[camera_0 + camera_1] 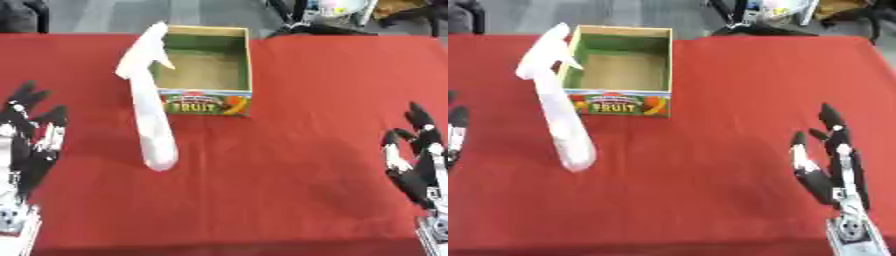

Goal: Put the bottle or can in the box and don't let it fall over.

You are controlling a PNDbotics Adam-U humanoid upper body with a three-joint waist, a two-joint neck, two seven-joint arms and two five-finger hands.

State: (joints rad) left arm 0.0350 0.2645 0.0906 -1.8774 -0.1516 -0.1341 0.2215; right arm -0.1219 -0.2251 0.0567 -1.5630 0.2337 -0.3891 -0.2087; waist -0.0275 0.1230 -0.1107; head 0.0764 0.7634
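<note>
A tall white spray bottle (150,107) stands upright on the red table, its trigger head reaching up beside the left wall of the box. The cardboard box (248,64), open on top and marked FRUIT on its front, sits at the table's far middle and holds nothing I can see. My left hand (31,137) rests open at the left edge, fingers up, well left of the bottle. At the lower right my right hand (830,160) also rests open, far from the bottle and the box.
A red cloth (289,165) covers the whole table. Beyond its far edge are dark legs and gear on the floor (306,20). A wide bare stretch of cloth lies between the bottle and my right hand.
</note>
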